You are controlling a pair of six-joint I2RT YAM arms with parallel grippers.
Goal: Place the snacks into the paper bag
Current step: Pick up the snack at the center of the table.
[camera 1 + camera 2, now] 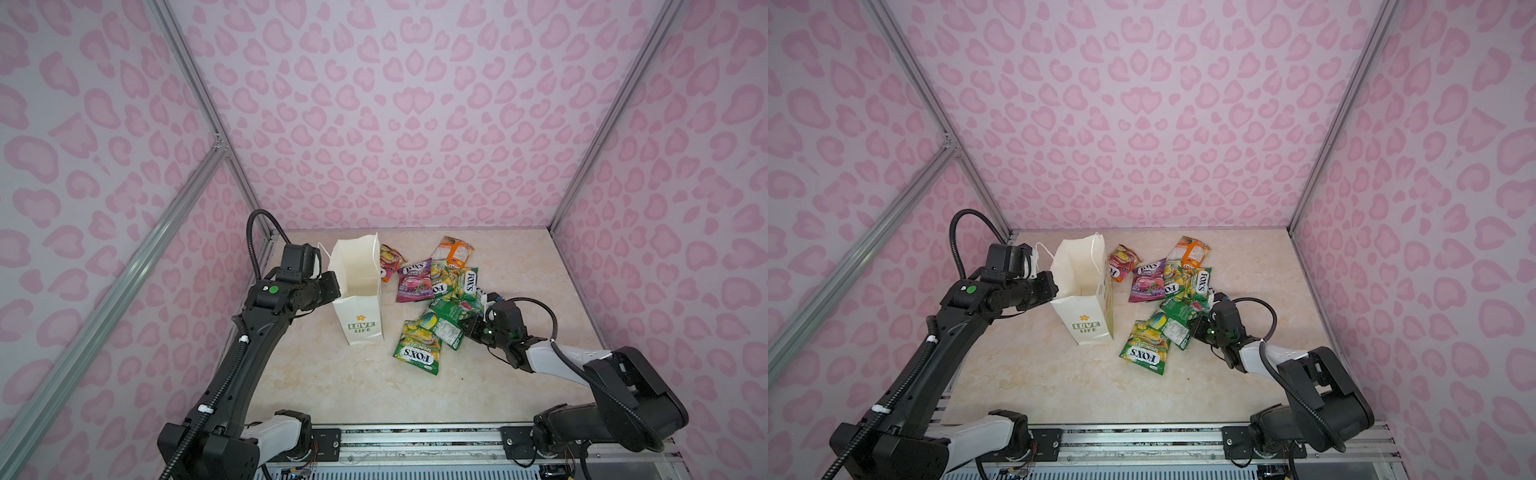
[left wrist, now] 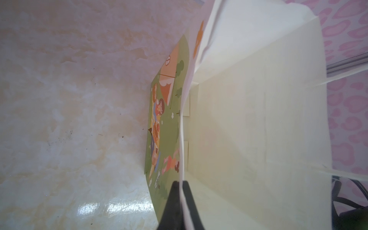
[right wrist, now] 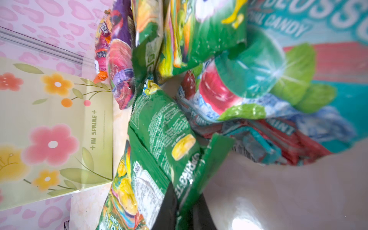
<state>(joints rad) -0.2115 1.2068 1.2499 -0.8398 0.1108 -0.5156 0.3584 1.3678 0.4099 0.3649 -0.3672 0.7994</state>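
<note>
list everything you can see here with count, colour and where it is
tall cream-white paper bag with cord handles: one, cream with green lettering, upright on the table's left-middle, mouth open
flat glossy candy packets: about eight, green, purple, orange, red, teal, heaped right of the bag
dark green packet: one of those, back side up, at the heap's near side
beige marbled tabletop: one, under everything
pink heart-print walls: three, around the table
aluminium frame bars: several, silver, along the walls
robot arms: two, black and white, from the near rail
left tool: black, shut on the bag's rim
right tool: black, shut on the dark green packet's edge
</note>
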